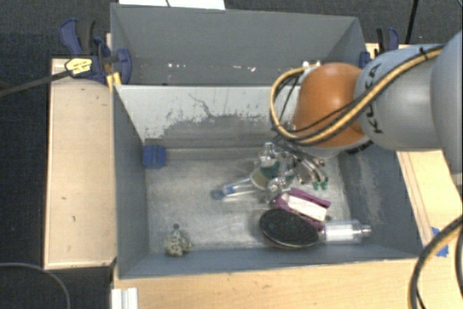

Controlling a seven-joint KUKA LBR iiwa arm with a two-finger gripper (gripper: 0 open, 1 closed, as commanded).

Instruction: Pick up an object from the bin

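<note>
My gripper [278,168] is low in the right half of the bin, under the orange wrist cover. It hangs over a small cluster of things. A clear slim item with a blue tip [230,191] lies just to its left, pointing away from it. A white and purple pack [307,205] lies directly in front of it. Past that sit a black oval brush [288,228] and a clear small bottle [346,231] on its side by the front wall. What lies right under the gripper is hidden.
A blue block [153,155] rests against the back left corner of the floor. A small grey lump [176,243] lies near the front left. The arm and its cables cover the bin's right back part.
</note>
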